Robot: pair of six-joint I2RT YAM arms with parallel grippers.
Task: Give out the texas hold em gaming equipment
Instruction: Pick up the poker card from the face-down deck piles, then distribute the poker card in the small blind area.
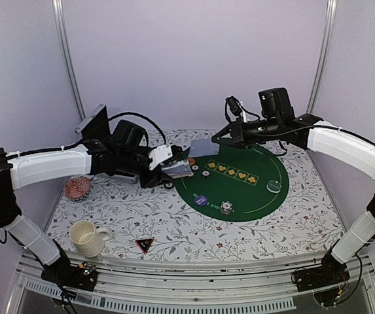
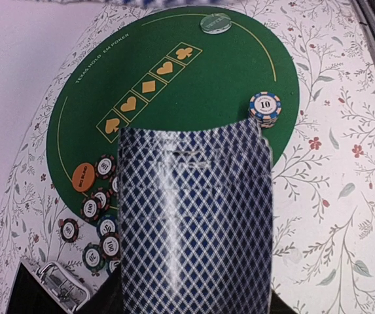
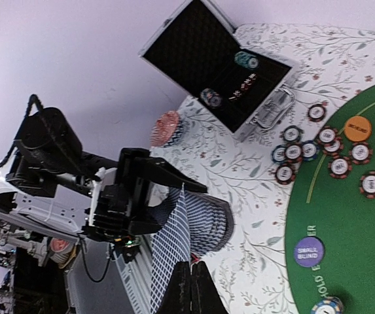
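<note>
The right gripper (image 3: 188,291) was pinched shut on 1 card (image 3: 169,255), above the far left rim of the green mat (image 1: 252,196). The left gripper (image 1: 171,173) clamped the deck (image 2: 194,222) just left of it. I think the card still needed to go farther right over the mat, then down.

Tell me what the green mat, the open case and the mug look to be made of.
Green mat: probably felt or fabric-topped rubber; matte, lies flat, printing on it.
Case: seemingly aluminium-framed; silvery edges and latches, black dimpled foam lining.
Mug: likely glazed ceramic; cream, thick-walled, faint sheen.
</note>
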